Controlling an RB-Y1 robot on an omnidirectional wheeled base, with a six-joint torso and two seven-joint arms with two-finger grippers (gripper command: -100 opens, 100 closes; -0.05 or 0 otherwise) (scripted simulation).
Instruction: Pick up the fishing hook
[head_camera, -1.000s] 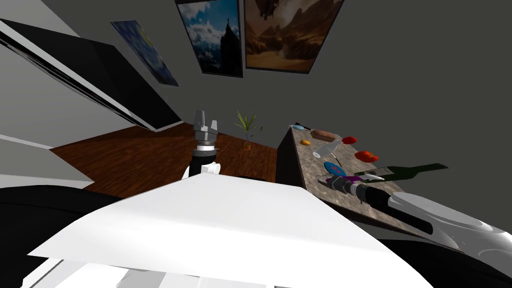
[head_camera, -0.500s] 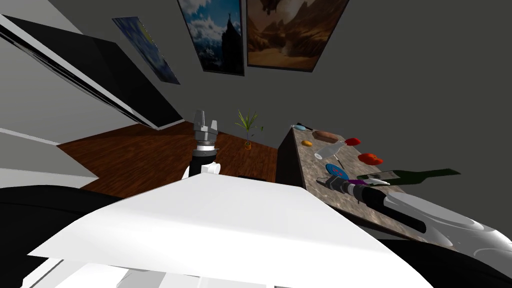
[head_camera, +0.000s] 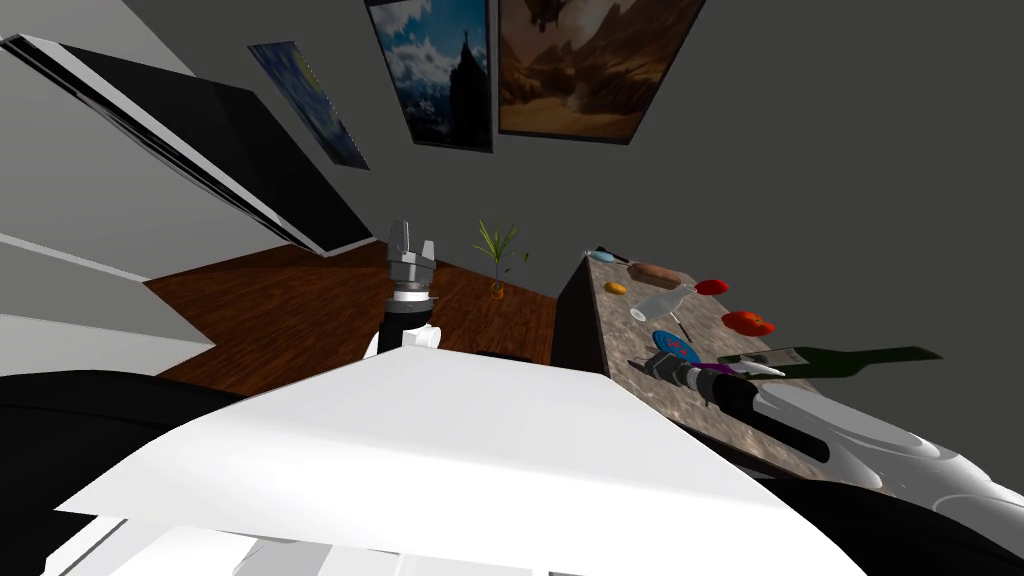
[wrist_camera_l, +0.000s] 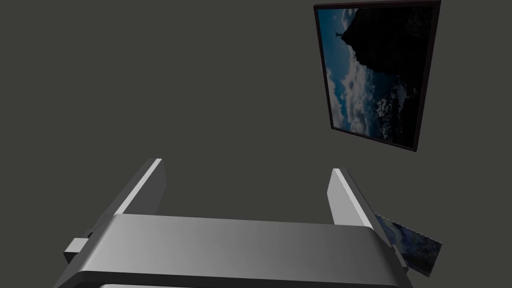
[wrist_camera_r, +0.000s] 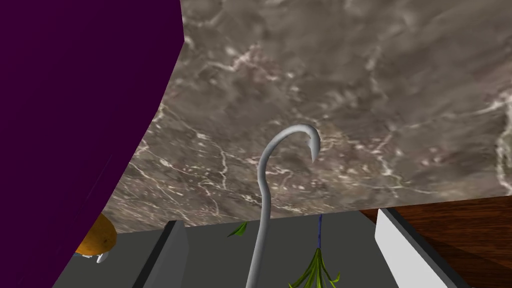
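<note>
The fishing hook (wrist_camera_r: 280, 165) is a thin grey curved wire standing up from the marble tabletop (wrist_camera_r: 350, 75). Its shaft runs back between the fingers of my right gripper (wrist_camera_r: 280, 220), and its barbed tip points past them. Those fingers stand wide apart and do not touch the hook, so the gripper is open. In the head view the right gripper (head_camera: 650, 362) sits low over the near end of the table (head_camera: 620, 330). My left gripper (head_camera: 410, 240) is raised in front of my chest, open and empty, as the left wrist view (wrist_camera_l: 247, 190) confirms.
A purple object (wrist_camera_r: 75, 100) lies close beside the right gripper. Farther along the table are a blue disc (head_camera: 672, 343), a dark green bottle (head_camera: 840, 357), a clear bottle (head_camera: 660, 300), red items (head_camera: 748, 321) and a brown loaf (head_camera: 655, 271). A potted plant (head_camera: 496, 250) stands on the wooden floor.
My right gripper has slid a little toward the table's near edge, away from the purple object. The head view has shifted slightly. The left arm has not moved.
</note>
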